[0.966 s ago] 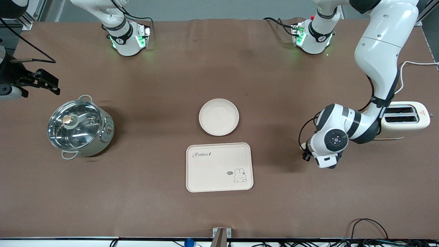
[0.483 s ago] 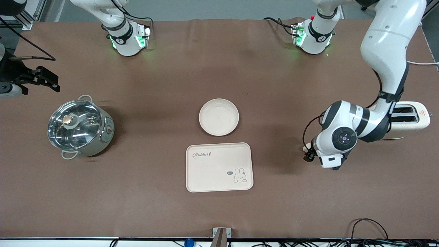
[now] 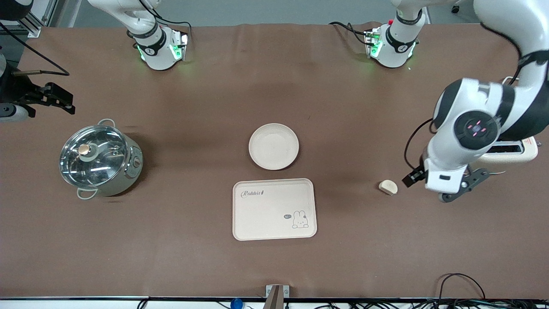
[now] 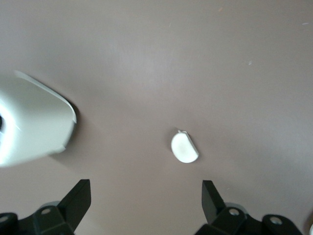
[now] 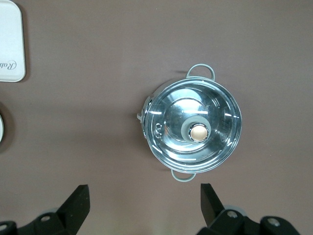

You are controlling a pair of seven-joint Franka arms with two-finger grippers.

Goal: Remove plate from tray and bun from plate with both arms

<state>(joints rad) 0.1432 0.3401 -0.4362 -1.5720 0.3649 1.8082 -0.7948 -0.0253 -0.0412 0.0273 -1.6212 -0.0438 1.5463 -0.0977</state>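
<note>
The left gripper point(image 4: 145, 201) is held over the table, fingers apart, near the bun point(image 3: 388, 187); the right gripper point(image 5: 142, 205) is held spread above the pot point(image 5: 192, 129).

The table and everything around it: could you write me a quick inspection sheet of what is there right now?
Surface: brown mat, flat.
Job's things: round cream plate empty, mid-table; small pale half-round bun lying on the mat toward the left arm's end.
Clutter: cream rabbit tray empty, nearer the camera than the plate; steel pot with glass lid; cream toaster.
Grippers: left gripper open, empty, over the mat beside the bun; right gripper open, waiting above the pot.
Cables: black leads along the table's near edge.
Surroundings: two more white robot arms at the table's far edge, grey floor beyond.
</note>
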